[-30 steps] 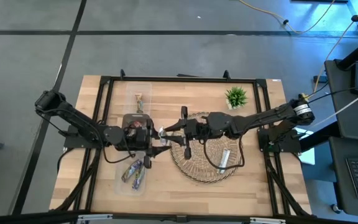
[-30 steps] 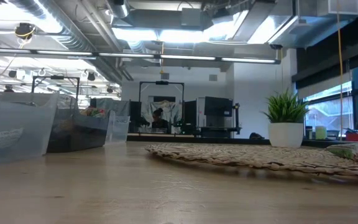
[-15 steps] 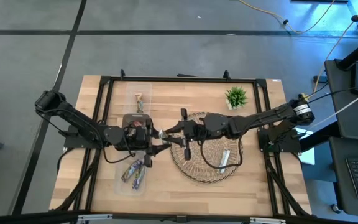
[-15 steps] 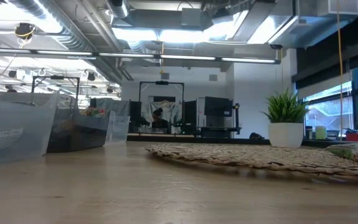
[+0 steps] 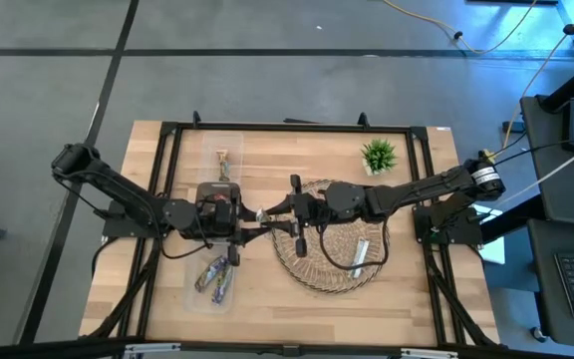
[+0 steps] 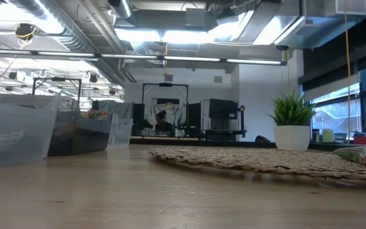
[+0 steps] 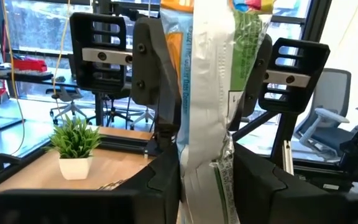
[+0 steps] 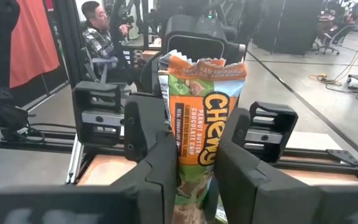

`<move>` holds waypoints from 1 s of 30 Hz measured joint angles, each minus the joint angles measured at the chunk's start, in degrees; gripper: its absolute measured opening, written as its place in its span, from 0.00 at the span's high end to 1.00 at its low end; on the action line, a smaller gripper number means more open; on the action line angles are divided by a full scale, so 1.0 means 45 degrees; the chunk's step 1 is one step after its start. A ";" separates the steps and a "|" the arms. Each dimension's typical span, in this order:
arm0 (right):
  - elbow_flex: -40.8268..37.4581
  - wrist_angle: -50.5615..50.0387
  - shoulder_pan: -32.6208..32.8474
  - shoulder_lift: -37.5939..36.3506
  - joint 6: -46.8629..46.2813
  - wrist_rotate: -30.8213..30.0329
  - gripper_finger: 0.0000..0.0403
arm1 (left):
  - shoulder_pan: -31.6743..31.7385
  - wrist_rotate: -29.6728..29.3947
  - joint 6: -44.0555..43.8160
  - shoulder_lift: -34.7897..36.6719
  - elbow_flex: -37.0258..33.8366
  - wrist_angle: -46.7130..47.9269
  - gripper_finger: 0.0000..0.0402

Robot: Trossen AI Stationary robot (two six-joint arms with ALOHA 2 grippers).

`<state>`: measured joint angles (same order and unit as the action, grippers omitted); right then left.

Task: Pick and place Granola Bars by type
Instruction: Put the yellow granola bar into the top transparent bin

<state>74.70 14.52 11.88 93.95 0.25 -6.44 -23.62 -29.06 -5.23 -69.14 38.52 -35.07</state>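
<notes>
Starting left of the woven mat (image 5: 332,267), a row of clear bins (image 5: 199,295) sits on the table. The far bin holds one bar (image 5: 223,166) and the near one two bars.

The left gripper (image 5: 251,218) reaches over the middle bin towards the mat's left edge. Its fingers are clamped on a Chewy granola bar (image 5: 260,213). The right gripper (image 5: 268,210) comes the other way across the mat and pinches the same bar, so both grip it in the air just left of the mat.

From above the bar is only a small bright spot between the two sets of fingers, and the arms cover much of the middle bin. The left wrist view shows its silvery-white back seam (image 7: 207,93). The left gripper (image 7: 207,165) grips lower on the bar, with the other arm's fingers closed on it beyond. The right wrist view shows the orange and green printed face (image 8: 204,118) between the right gripper (image 8: 196,155), and a seated person (image 8: 98,28) in the room behind. In both wrist views the bar stands on end, its long axis up and down.

On the mat's right part lies a silvery bar (image 5: 361,255), slanted. A small potted plant (image 5: 378,156) stands just beyond the mat's far edge. The low view shows the bins, the mat's rim, a wrapped bar on the mat, the plant and the room behind.
</notes>
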 joint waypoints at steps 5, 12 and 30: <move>0.0000 -0.0057 0.0000 0.0000 -0.0011 0.0003 0.75 | 0.0024 0.0000 0.0000 0.0004 0.0000 0.0136 0.76; 0.0000 -0.0187 0.0000 -0.0005 0.0043 0.0182 0.74 | 0.0024 0.0007 0.0004 0.0000 0.0000 0.0242 0.82; 0.0010 -0.5664 -0.0049 -0.2239 -0.2523 -0.0993 0.27 | 0.0041 -0.4762 -0.0677 0.0862 0.0000 0.3011 0.83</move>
<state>74.74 -10.97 11.66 83.88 -11.10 -10.90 -23.43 -50.49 -8.28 -65.27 38.52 -21.52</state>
